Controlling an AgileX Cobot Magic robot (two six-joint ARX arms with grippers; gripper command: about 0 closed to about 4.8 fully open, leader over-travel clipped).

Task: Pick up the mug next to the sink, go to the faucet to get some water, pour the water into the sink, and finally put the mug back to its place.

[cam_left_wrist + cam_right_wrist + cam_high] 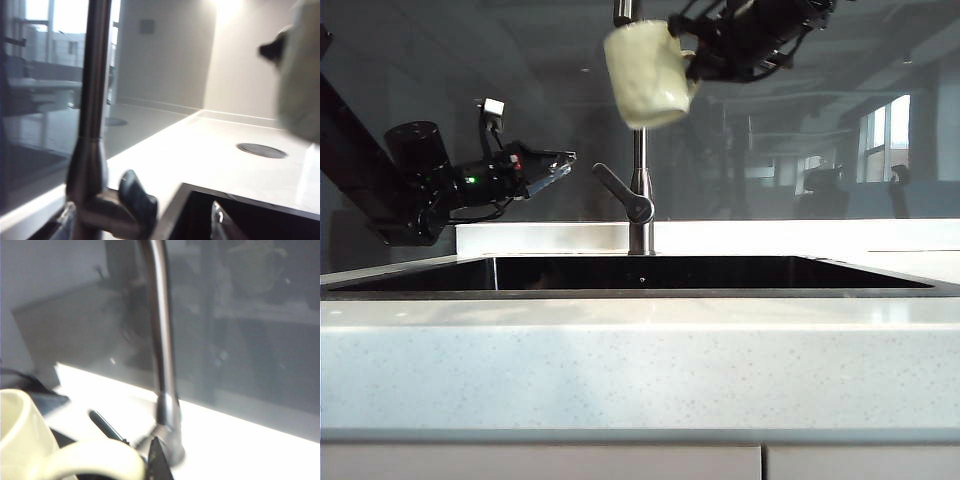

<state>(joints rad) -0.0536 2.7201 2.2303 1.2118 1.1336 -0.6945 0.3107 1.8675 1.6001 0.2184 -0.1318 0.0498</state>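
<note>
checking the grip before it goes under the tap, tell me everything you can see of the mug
The mug is pale cream-yellow with a dimpled surface, ceramic by its look, blurred here. It hangs in the air above the sink, close to the top of the faucet, about upright. The right tool is shut on its handle side. Nothing else touches it. Its contents cannot be seen.

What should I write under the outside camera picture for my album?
Right gripper holds the dimpled cream-yellow mug high beside the tall steel faucet; left gripper hovers open near its lever.
</note>
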